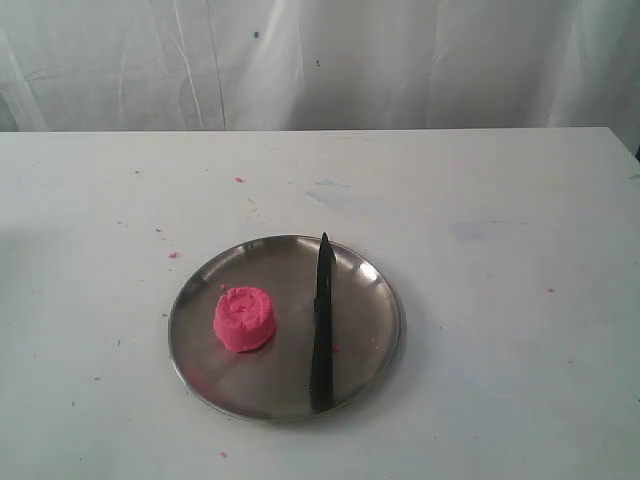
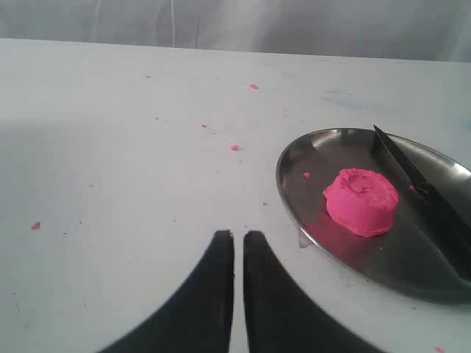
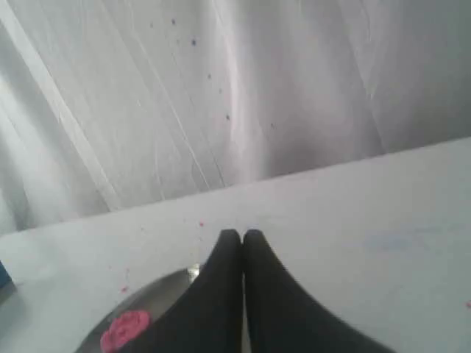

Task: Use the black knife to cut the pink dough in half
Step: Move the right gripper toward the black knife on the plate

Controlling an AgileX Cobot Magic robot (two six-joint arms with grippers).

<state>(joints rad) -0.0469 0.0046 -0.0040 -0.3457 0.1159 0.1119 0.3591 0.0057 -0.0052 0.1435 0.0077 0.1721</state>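
The pink dough (image 1: pixel 245 318), a squat whole cylinder with a dimpled top, sits on the left part of the round steel plate (image 1: pixel 215 285). To its right the black knife (image 1: pixel 322 320) lies across the plate, tip pointing to the far side. Neither arm shows in the exterior view. In the left wrist view my left gripper (image 2: pixel 238 235) is slightly open and empty over bare table, short of the plate (image 2: pixel 309 151), the dough (image 2: pixel 361 201) and the knife (image 2: pixel 427 198). My right gripper (image 3: pixel 241 234) is shut, empty and held high; the dough (image 3: pixel 125 329) and plate (image 3: pixel 158 290) lie ahead of it, low and to the left in its view.
Tiny pink crumbs (image 1: pixel 172 255) are scattered on the white table (image 1: pixel 500 300) left of and behind the plate. A white curtain (image 1: pixel 320 60) hangs along the table's far edge.
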